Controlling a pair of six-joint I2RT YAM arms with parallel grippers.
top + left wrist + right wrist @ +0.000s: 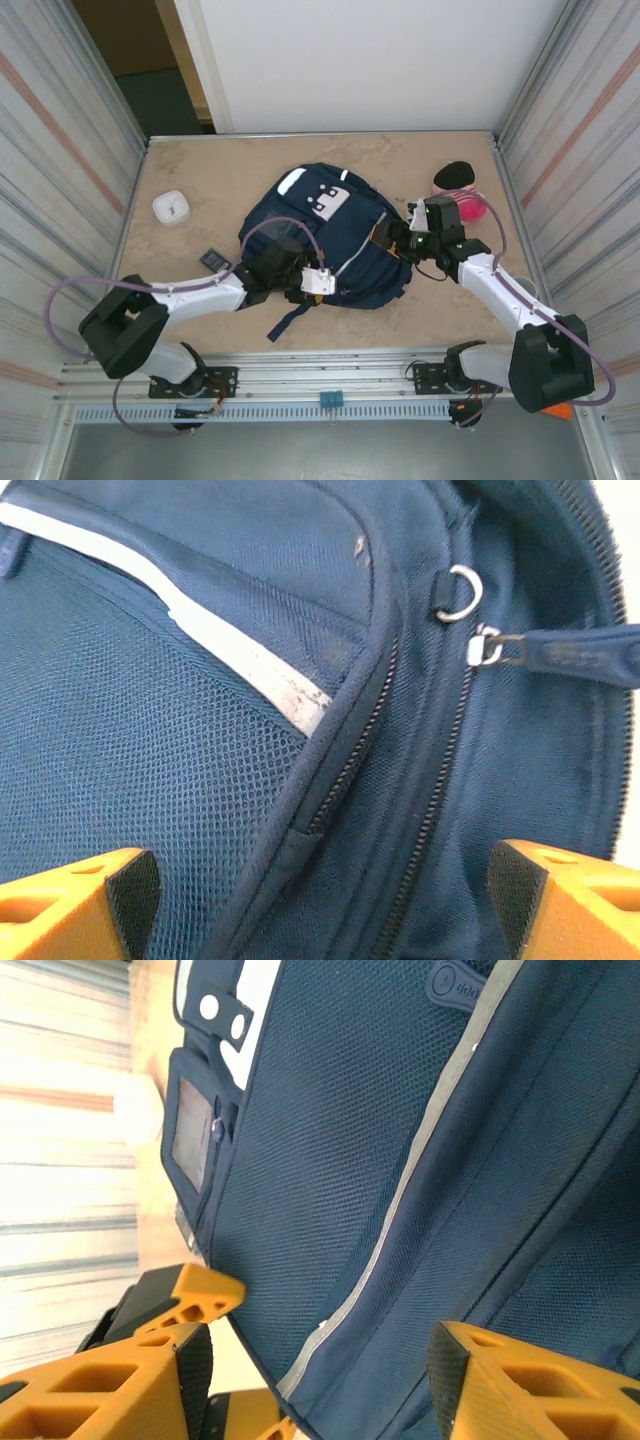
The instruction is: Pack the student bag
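1. Top view gave you the full layout. The student bag (320, 240) lay front-up mid-bench (200, 165). A white tub (172, 207) and a small dark item (213, 259) sat to its left. A pink thing (470, 208) and a black object (455, 175) sat near its right side.
2. Left wrist cam gave you close detail instead: navy mesh, a scuffed white stripe (250, 665), a zipper (350, 750), a metal D-ring (462, 590) and a zip pull (555, 652).
3. Right wrist cam showed you the bag's front side-on: the square window pocket (190, 1130), the white patch w/ two snaps (235, 1010) and a pale stripe (420, 1180) running down the mesh.
4. Your left fingers (75, 905) stood wide apart at the frame's bottom corners, holding nothing. The bag fabric lay just beyond the gap, w/ the zipper lines running down betw. the two pads. Can't tell if the tips touched the cloth.
5. Your right fingers (110, 1380) were also spread, though less so, w/ nothing clamped. The bag's side panel faced the gap, close in.
6. Poses: the left arm (190, 293) reached low from its near-left base to the bag's near-left edge. The right arm (500, 290) bent in from the near-right base to the bag's right side. Both wrists were right at the bag.
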